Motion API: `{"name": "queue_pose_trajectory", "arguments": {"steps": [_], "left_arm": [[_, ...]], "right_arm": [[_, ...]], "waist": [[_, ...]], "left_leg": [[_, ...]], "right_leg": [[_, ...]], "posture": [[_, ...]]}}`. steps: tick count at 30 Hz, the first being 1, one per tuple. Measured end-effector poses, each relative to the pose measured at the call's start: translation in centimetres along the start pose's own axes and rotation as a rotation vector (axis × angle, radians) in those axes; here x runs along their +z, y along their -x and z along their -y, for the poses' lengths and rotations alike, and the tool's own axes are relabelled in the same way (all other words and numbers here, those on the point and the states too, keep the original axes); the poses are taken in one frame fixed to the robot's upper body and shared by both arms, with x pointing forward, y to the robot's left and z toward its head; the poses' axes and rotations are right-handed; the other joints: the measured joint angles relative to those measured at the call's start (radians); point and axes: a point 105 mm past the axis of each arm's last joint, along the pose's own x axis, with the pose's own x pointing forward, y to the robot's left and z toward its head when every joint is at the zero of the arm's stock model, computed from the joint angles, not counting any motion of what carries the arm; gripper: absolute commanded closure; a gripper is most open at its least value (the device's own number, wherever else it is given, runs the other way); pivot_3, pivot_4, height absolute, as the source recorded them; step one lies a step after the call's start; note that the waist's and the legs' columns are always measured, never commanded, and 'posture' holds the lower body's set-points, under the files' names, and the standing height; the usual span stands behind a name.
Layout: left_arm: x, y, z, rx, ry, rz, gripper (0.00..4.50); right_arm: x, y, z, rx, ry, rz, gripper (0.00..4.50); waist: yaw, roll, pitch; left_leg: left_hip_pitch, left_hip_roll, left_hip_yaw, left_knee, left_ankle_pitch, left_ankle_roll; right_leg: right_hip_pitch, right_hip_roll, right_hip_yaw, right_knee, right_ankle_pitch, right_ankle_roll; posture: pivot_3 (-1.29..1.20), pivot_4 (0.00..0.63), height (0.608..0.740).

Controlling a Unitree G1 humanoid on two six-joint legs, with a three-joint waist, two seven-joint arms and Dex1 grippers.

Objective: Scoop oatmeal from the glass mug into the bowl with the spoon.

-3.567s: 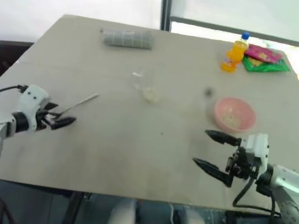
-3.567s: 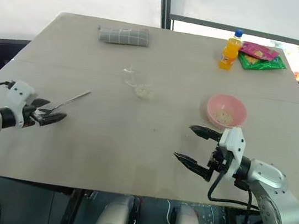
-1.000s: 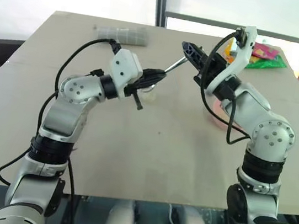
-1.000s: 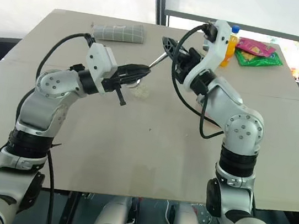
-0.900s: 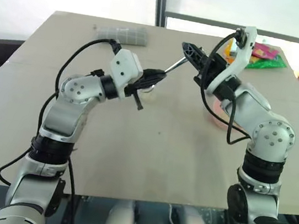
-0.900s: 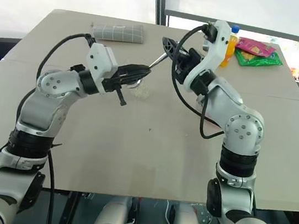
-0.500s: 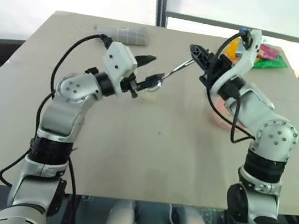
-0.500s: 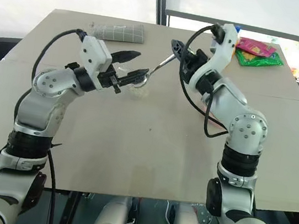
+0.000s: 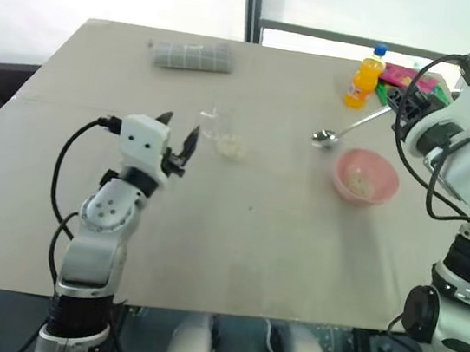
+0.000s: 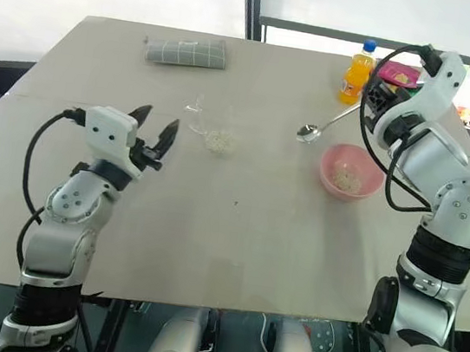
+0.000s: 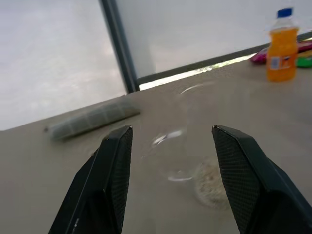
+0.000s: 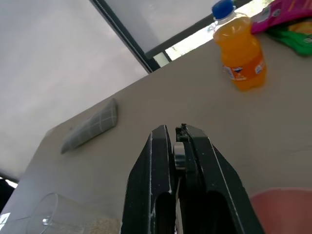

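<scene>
A: How is the left pincer set?

B: Its fingers are partly open and nothing is held between them. It is raised above the counter, and the glass mug is seen in the gap between the fingers in the left wrist view, some way beyond them and untouched.

A: And the right pincer?

B: It is clamped on the handle of the spoon. The handle is pinched tightly between the black fingers in the right wrist view. The spoon is tilted down to the robot's left, with its small head held above the counter, near the far left rim of the bowl.

A: Where is the oatmeal?

B: A small heap is seen by the glass mug near the counter's middle. Whether it lies inside the glass or on the counter cannot be told. A few pale flakes are also seen in the pink bowl.

A: What else is seen on the counter?

B: An orange bottle is stood at the far right beside coloured packets, and a rolled grey cloth is laid at the far left.
</scene>
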Motion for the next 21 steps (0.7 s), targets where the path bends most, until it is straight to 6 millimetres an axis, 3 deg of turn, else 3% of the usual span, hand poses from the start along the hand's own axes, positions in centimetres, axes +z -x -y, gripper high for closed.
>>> {"name": "queue_pose_trajectory", "arguments": {"steps": [3,7,12,21], "left_arm": [[-0.6,-0.2,-1.9,0.048,0.003,-0.008,1.82],[-1.1,-0.8,-2.0,-0.002,0.007,0.005,1.82],[-2.3,-2.4,-1.0,-0.085,0.015,0.005,1.82],[-3.5,-5.2,-1.1,-0.097,-0.003,0.01,1.82]], "right_arm": [[0.4,-0.7,1.7,-0.077,0.009,0.04,4.5],[0.5,-1.3,3.0,-0.098,0.002,0.065,4.5],[0.8,-1.4,2.9,-0.078,0.006,0.092,4.5],[1.0,-1.3,2.8,-0.047,-0.059,0.117,4.5]], "waist": [[0.0,0.0,0.0],[0.002,0.001,0.001],[0.001,0.003,0.002],[0.001,0.003,0.002]], "left_leg": [[-0.001,0.0,0.001,0.0,0.0,0.0],[-0.002,0.0,0.003,0.0,0.0,0.0],[-0.002,0.0,0.005,-0.001,0.0,0.0],[-0.002,0.0,0.006,-0.001,0.0,0.0]], "right_leg": [[-0.001,-0.001,0.0,-0.001,0.0,0.0],[-0.001,-0.001,-0.001,-0.001,0.0,0.0],[-0.001,-0.001,-0.001,-0.001,0.0,0.0],[-0.001,-0.001,-0.001,-0.001,0.0,0.0]], "posture": [[0.0,0.15,0.74],[0.0,0.15,0.74],[0.0,0.15,0.74],[0.0,0.15,0.74]]}}
